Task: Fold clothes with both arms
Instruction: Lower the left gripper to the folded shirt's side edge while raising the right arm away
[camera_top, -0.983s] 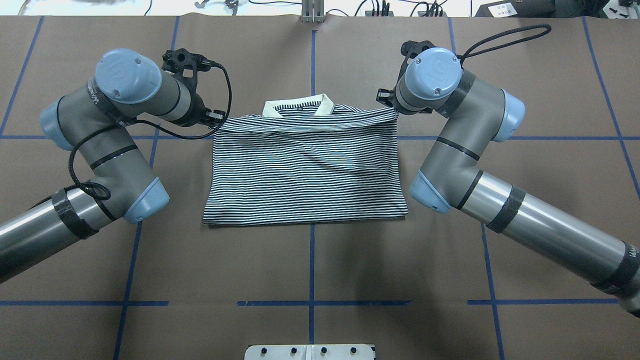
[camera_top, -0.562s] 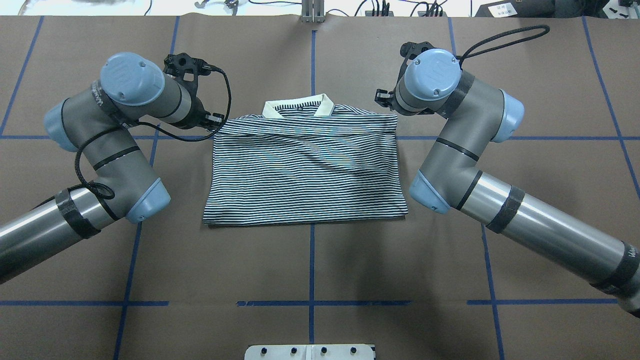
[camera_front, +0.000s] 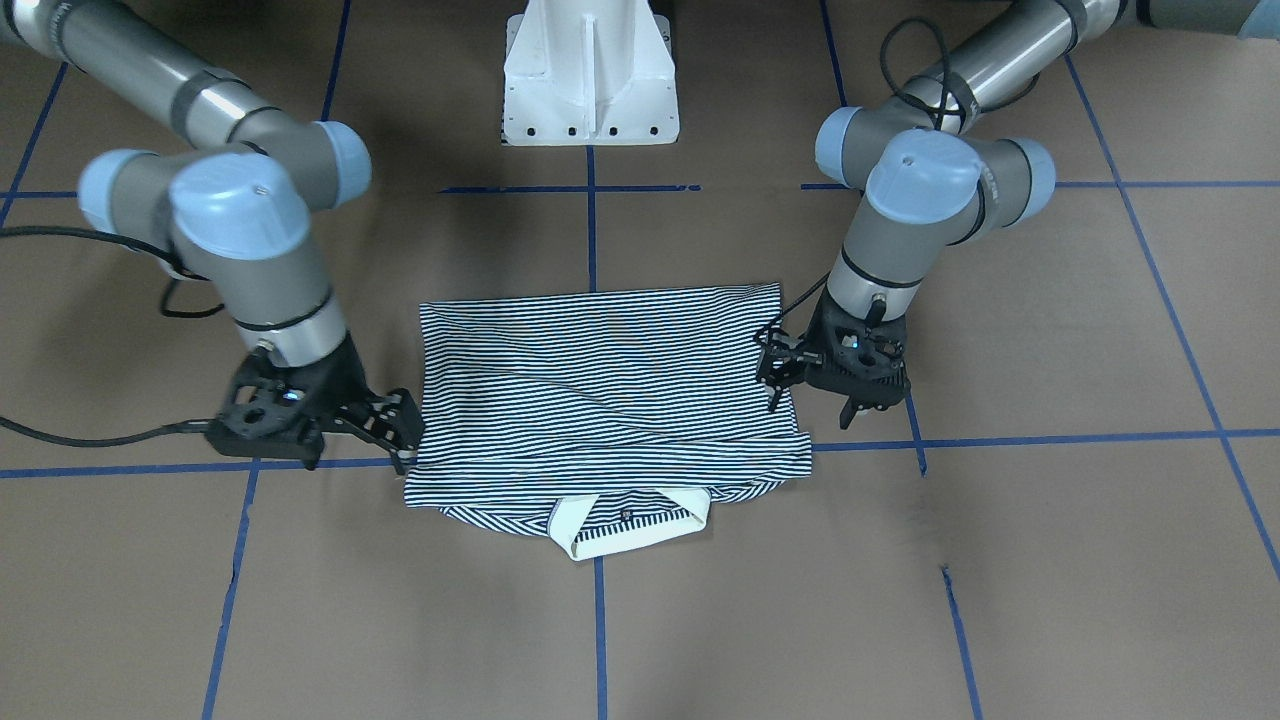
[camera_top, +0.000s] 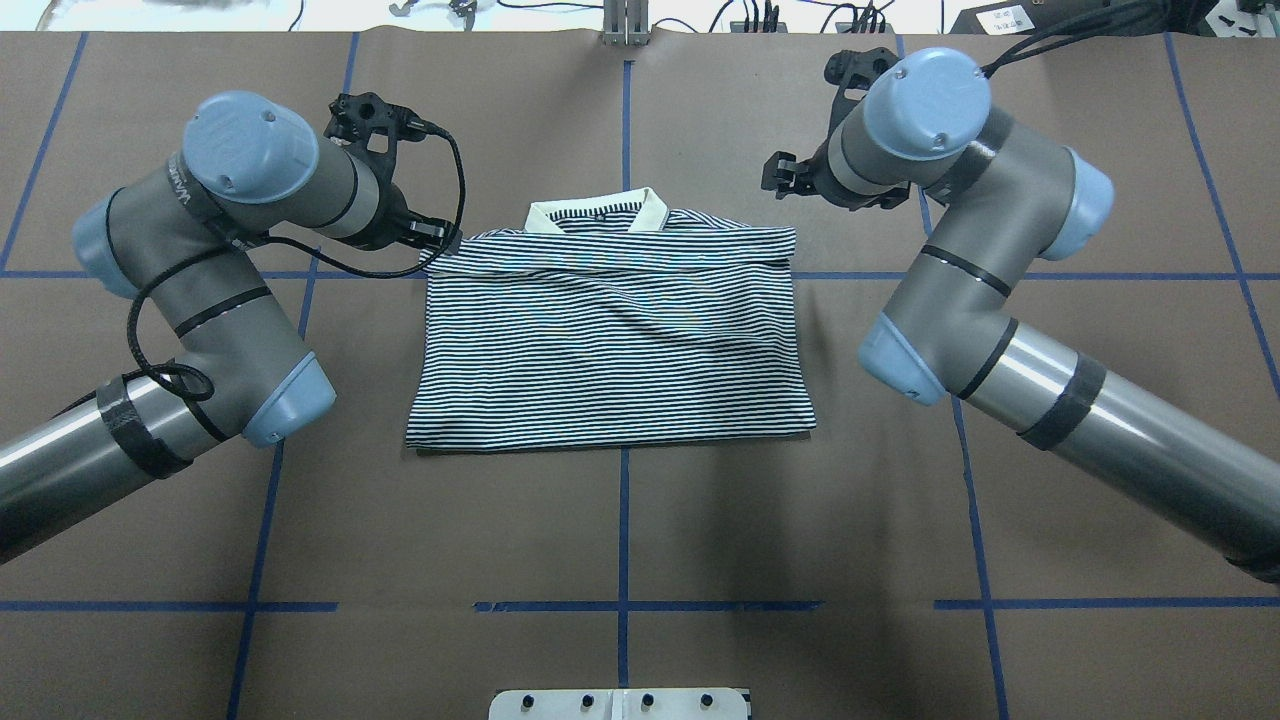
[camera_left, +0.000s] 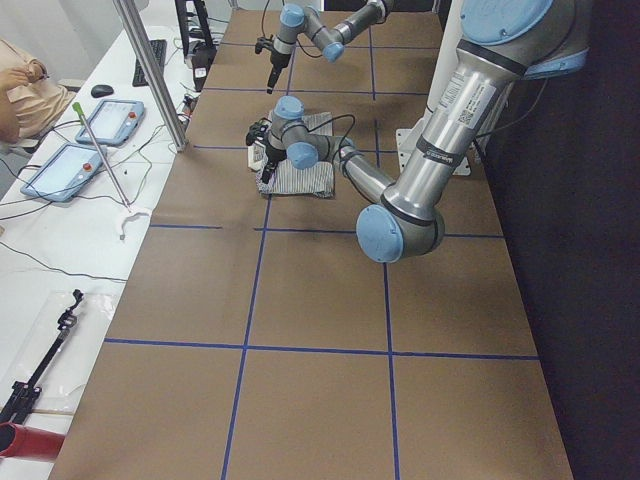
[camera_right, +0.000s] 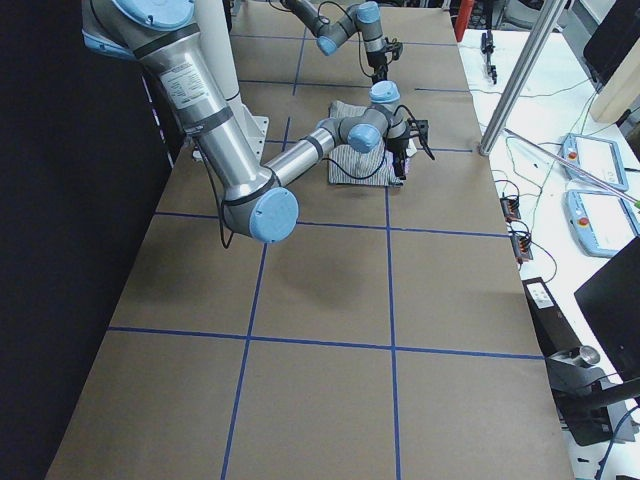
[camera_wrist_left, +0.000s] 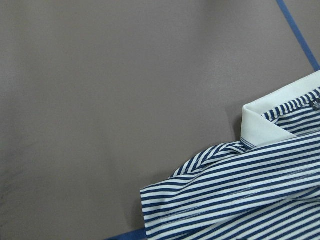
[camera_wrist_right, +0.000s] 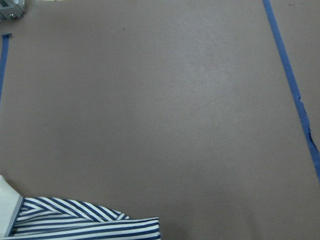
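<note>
The striped polo shirt (camera_top: 610, 340) lies folded on the brown table, its cream collar (camera_top: 650, 210) at the far edge. It also shows in the front view (camera_front: 600, 390). My left gripper (camera_top: 432, 235) is open and empty right beside the shirt's far left corner; in the front view (camera_front: 778, 375) it is on the right. My right gripper (camera_top: 780, 177) is open and empty, lifted clear of the far right corner, on the left in the front view (camera_front: 405, 432). The left wrist view shows the loose shirt corner (camera_wrist_left: 240, 200) and collar (camera_wrist_left: 260, 122). The right wrist view shows the other corner (camera_wrist_right: 85, 222).
Blue tape lines (camera_top: 624, 520) cross the brown table cover. The white pedestal base (camera_front: 590, 75) stands at the robot's side. Cables and gear (camera_top: 760, 15) lie along the far edge. Benches with tablets (camera_left: 110, 120) run beside the table.
My right gripper has left the shirt's far right corner and moved up and away toward the far edge. The shirt's top edge has settled flat. The left gripper has barely shifted.
</note>
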